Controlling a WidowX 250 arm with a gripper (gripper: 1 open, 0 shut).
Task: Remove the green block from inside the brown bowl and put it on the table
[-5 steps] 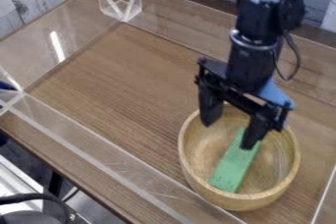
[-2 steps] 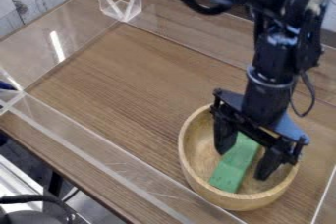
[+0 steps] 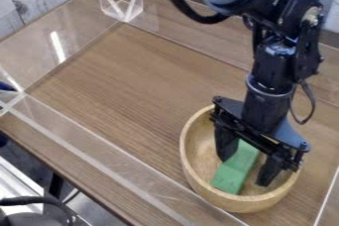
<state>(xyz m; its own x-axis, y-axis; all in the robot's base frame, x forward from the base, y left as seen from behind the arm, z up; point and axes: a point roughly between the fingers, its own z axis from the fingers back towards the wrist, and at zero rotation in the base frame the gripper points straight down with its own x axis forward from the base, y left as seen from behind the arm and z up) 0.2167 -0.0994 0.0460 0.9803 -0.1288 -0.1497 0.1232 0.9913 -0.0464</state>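
The brown bowl [image 3: 199,168] sits at the near right of the table [image 3: 133,81]. Inside it lies the green block [image 3: 237,170], leaning lengthwise from the bowl's floor up toward the far rim; its upper end is hidden behind the gripper. My gripper [image 3: 252,164] hangs straight down into the bowl, open, with one black finger [image 3: 223,145] left of the block and the other on its right. The fingers straddle the block without visibly pressing it.
Low clear acrylic walls [image 3: 79,136] edge the tabletop. A clear folded acrylic piece [image 3: 122,4] stands at the far left corner. The black arm rises above the bowl at the upper right.
The arm has shifted right and dropped, bringing the open fingers from above the bowl down into it on either side of the green block. The block has not moved.
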